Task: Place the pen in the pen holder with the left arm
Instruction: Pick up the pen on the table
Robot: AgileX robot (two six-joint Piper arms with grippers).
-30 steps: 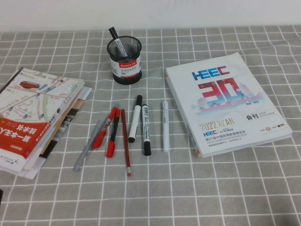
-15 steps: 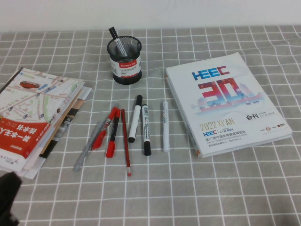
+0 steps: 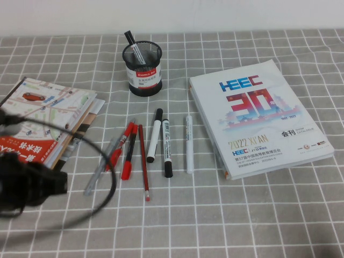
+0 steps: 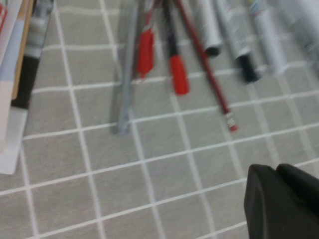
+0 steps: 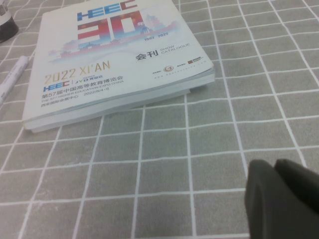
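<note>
The slim, translucent grey pen (image 3: 100, 167) lies flat on the worktop (image 3: 226, 215), a grey cloth crossed by a white grid, at the left end of a fanned row beside glossy red pens (image 3: 124, 150), a thin red pencil (image 3: 143, 161) and white markers with black caps (image 3: 156, 134). The pen holder (image 3: 142, 70), a black wire-mesh cylinder with a red-and-white label band, stands upright well behind the row with a marker inside. The left arm (image 3: 27, 185), bulky matte black with a looping cable, sits low at the near left over a stack of printed booklets (image 3: 37, 118). The left pincer (image 4: 281, 201) hovers near the pen without touching it; it is clenched shut. The right pincer (image 5: 281, 199) hangs over bare cloth near a thick white catalogue (image 3: 258, 115); it is clenched shut too.
</note>
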